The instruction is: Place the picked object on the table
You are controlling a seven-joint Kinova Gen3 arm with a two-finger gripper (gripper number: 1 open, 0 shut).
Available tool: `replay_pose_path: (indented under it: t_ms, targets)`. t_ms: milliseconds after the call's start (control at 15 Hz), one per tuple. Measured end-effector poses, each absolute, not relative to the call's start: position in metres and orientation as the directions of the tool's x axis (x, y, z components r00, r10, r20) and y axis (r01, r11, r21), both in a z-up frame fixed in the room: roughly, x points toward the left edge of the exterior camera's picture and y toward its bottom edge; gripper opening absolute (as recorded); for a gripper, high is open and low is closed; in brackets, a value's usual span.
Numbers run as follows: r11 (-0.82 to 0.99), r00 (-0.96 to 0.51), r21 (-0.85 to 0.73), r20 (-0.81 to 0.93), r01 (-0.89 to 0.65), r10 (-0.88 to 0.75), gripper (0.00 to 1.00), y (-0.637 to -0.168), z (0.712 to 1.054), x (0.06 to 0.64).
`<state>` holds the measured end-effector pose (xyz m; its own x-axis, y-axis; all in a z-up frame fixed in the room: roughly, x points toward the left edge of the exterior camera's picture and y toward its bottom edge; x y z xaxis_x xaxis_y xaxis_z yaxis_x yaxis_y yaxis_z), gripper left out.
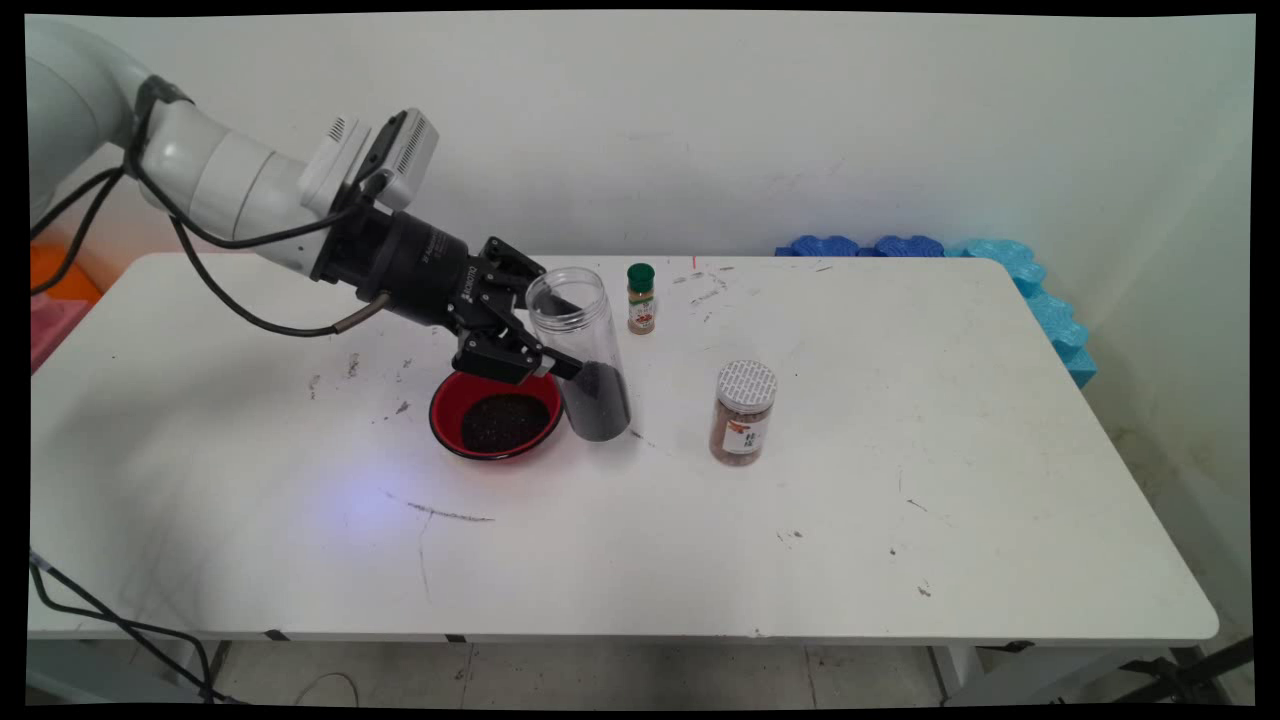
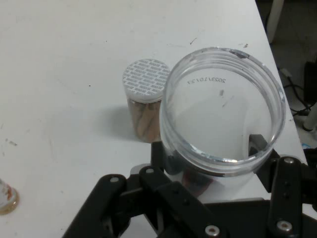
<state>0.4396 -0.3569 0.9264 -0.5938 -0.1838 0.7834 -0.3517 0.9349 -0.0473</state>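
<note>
The gripper (image 1: 545, 345) has its two black fingers (image 2: 257, 146) closed against the sides of one clear jar (image 1: 585, 355), one finger on each side of its wall, so the jar is clamped between them. The jar stands open-mouthed and leans a little, its base on or just above the white table (image 1: 700, 540); which of the two cannot be told. Its lower part holds dark grains, and its upper part is see-through. In the hand view the jar's (image 2: 223, 119) wide rim fills the space between the fingers, and mirrored print shows through the wall; it looks like a date code, but it is too faint to read with certainty.

Just beside the fingers, on the arm's side of the jar, sits one red bowl (image 1: 497, 412) with a dark heap in its middle. The bowl's rim lies close to the jar's base.

Beyond the jar, on the side away from the arm, stands one spice jar (image 1: 743, 412) with a patterned silver lid, brown contents and a small orange and white label whose writing is too small to read. Towards the wall stands one small bottle (image 1: 641, 298) with a green cap and a label that cannot be read.

The gripper's wrist carries white lettering, too small to make out.

Along the wall edge lies a row of blue foam (image 1: 1010, 270).
</note>
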Motion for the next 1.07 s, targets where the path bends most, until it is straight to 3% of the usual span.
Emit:
replay_pose_path:
  t_ms: [1067]
  targets:
    - [0.912, -0.575, 0.006, 0.775, -0.411, -0.264, 0.0, -0.366, 0.912, 0.413]
